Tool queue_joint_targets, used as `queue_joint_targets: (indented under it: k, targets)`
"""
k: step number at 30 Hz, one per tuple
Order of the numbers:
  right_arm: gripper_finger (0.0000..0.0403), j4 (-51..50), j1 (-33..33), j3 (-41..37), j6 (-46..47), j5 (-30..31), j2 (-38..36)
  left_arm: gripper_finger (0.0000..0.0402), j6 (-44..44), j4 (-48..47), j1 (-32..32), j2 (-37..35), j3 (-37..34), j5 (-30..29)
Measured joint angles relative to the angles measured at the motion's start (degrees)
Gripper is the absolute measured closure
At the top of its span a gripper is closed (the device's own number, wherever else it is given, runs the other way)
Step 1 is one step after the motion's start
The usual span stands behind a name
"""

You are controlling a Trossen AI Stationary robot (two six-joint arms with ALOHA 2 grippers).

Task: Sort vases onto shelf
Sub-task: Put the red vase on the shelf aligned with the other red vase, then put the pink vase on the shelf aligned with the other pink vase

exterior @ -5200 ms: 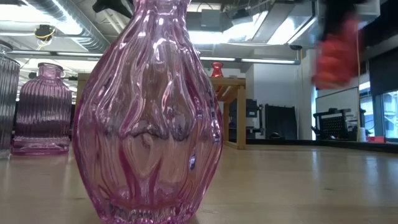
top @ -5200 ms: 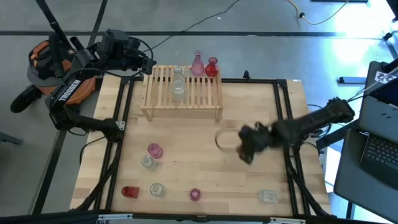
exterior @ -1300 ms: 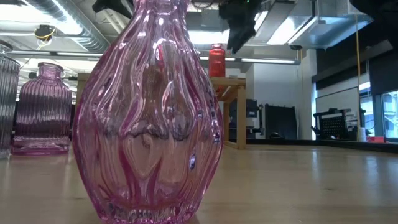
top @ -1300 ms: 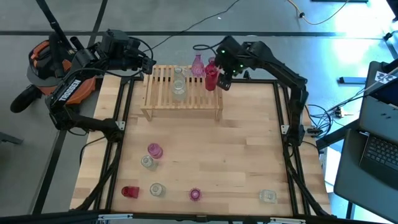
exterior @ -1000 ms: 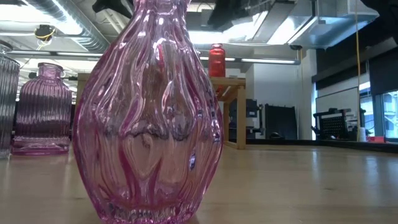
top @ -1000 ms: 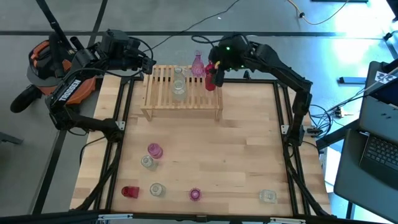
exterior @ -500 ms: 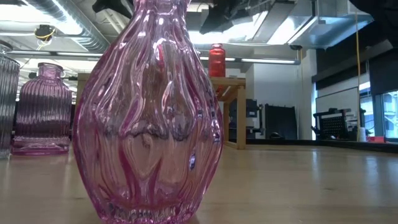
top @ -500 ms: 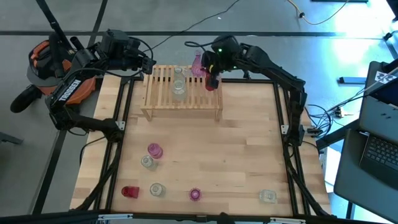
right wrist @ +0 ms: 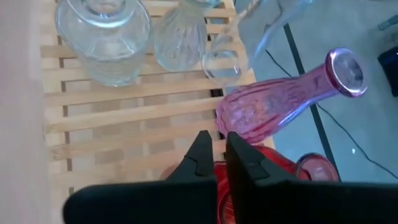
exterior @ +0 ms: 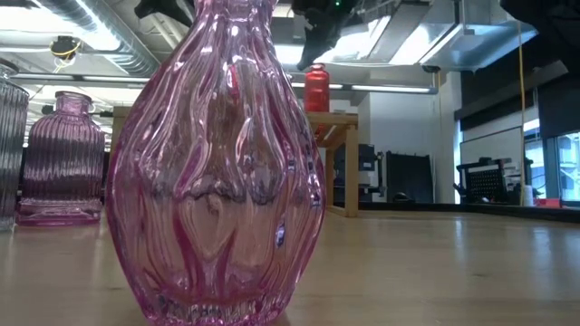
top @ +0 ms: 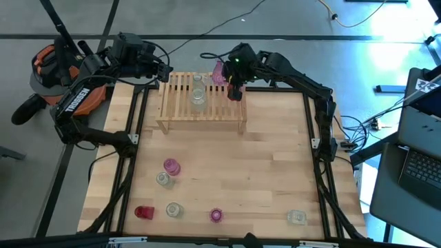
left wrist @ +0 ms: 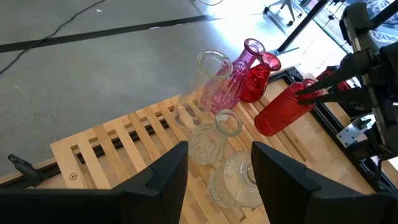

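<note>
Right gripper [right wrist: 214, 163] closed above red vase [left wrist: 281, 109]; high view hides contact.

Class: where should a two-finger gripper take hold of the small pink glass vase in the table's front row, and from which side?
Probably the slim neck, from above: the small pink glass vase stands upright, and its ribbed belly is wide and rounded.

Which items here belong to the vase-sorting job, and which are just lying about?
Job: shelf; red vase under right pincer; pink vase; clear vases; vases on the table.
Lying about: orange bag; laptop; floor cables.
</note>
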Motion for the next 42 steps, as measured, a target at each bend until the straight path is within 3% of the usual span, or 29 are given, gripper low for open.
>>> queue_joint_targets:
  k: [15,21,27,33,38,42]
  targets:
    - [0.0403,-1.9,0.0,0.0,0.1,1.0,-0.1,0.0233,0.0,0.0,0.0,0.0,0.0,0.0]
    - [0.0402,2.8,1.0,1.6,0.0,-3.0,-0.6,0.0233,0.0,0.0,0.0,0.0,0.0,0.0]
    - [0.0401,5.7,6.4,2.9,0.1,-8.9,-1.8,0.0233,0.0,0.0,0.0,0.0,0.0,0.0]
    - [0.0398,8.0,16.5,2.7,0.8,-14.5,1.0,0.0233,0.0,0.0,0.0,0.0,0.0,0.0]
    - [0.035,13.6,23.3,1.4,3.3,-16.7,5.1,0.0233,0.0,0.0,0.0,0.0,0.0,0.0]
    - [0.0286,3.8,26.3,1.0,5.2,-19.7,8.0,0.0233,0.0,0.0,0.0,0.0,0.0,0.0]
